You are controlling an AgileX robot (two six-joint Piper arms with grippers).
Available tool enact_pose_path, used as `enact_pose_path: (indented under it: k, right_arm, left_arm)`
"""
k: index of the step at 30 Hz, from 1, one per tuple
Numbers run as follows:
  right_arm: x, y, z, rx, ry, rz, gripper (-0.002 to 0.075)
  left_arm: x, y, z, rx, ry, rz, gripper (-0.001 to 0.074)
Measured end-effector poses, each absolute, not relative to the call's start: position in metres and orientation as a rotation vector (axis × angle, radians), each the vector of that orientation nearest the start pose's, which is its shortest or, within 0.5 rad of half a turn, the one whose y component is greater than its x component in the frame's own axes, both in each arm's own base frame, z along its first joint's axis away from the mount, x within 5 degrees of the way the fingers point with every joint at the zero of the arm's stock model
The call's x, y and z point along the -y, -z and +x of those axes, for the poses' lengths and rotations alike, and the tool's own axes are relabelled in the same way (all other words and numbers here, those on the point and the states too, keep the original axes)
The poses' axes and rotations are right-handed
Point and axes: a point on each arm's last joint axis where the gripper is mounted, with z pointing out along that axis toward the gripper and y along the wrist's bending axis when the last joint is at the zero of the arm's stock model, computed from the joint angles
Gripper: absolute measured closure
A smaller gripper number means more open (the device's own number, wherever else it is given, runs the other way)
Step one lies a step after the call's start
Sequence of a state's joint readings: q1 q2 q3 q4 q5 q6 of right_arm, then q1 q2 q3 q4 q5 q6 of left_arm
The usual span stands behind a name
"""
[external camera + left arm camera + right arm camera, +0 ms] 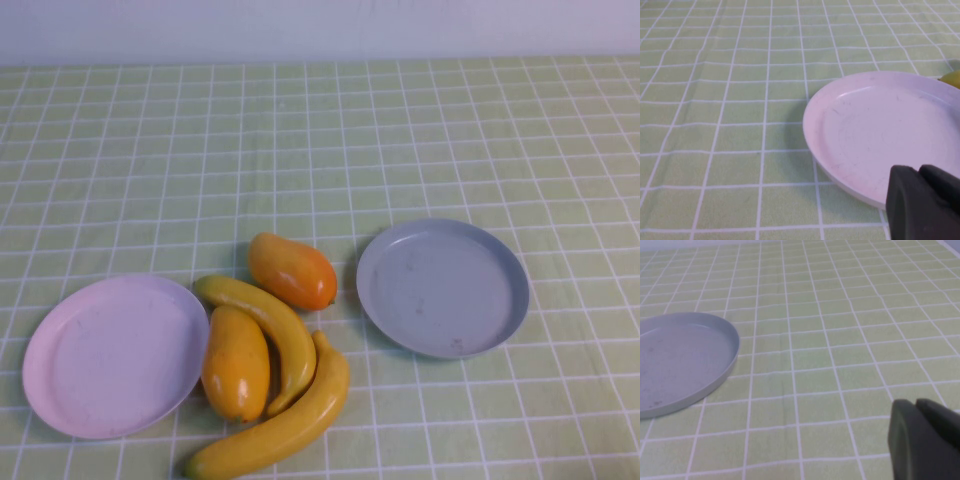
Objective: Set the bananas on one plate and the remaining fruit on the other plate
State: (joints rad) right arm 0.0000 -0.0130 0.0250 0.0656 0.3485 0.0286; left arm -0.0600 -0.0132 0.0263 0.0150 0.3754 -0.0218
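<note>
Two yellow bananas lie in the high view between the plates, one (283, 335) curving over the other (290, 425) near the front edge. An orange-yellow fruit (236, 362) rests against the empty pale pink plate (115, 355). A redder one (292, 270) lies just behind the bananas. The grey-blue plate (443, 287) sits empty to the right. My left gripper (919, 171) hovers shut in front of the pink plate (880, 130). My right gripper (914, 404) is shut above bare cloth, to the side of the grey-blue plate (680, 365). Neither arm shows in the high view.
A green cloth with a white grid (320, 150) covers the whole table. A white wall (320, 30) runs along its far edge. A yellow tip of fruit (952, 79) peeks in beyond the pink plate in the left wrist view.
</note>
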Motion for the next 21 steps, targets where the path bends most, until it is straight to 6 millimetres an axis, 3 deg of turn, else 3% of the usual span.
enact_pose_path:
  k: [14,21]
  right_arm:
    - [-0.002,-0.174,0.053,-1.843,-0.084,0.068,0.0741]
    - [-0.002,-0.174,0.053,-1.843,-0.084,0.068,0.0741]
  left_arm:
    - [0.003,-0.175,0.053,-1.827,0.060,0.032,0.0735]
    - [0.008,-0.185,0.055,-1.722,0.319,-0.179,0.0735]
